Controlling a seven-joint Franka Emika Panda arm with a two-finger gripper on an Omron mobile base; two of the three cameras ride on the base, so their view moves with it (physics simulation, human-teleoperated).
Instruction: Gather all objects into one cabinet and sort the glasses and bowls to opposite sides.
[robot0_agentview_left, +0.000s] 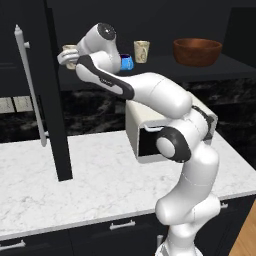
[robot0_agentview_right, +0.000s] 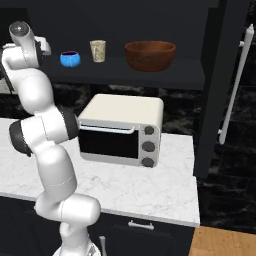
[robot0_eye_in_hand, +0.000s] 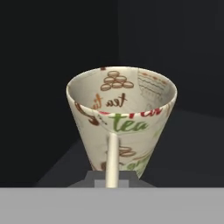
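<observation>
One cream-beige patterned cup (robot0_eye_in_hand: 121, 120) sits pinched by its thin handle in my gripper (robot0_eye_in_hand: 112, 181), apparently at the far left of the black cabinet's dark shelf (robot0_agentview_left: 165, 67), well apart from the reddish-brown wooden bowl (robot0_agentview_left: 197, 51), keeping glasses opposite bowls.

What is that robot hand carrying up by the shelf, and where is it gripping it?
A beige cup, patterned with the word "tea". The gripper is shut on its near wall, low down near the base.

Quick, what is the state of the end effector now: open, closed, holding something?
End effector: closed, holding a beige cup at the cabinet shelf.
</observation>
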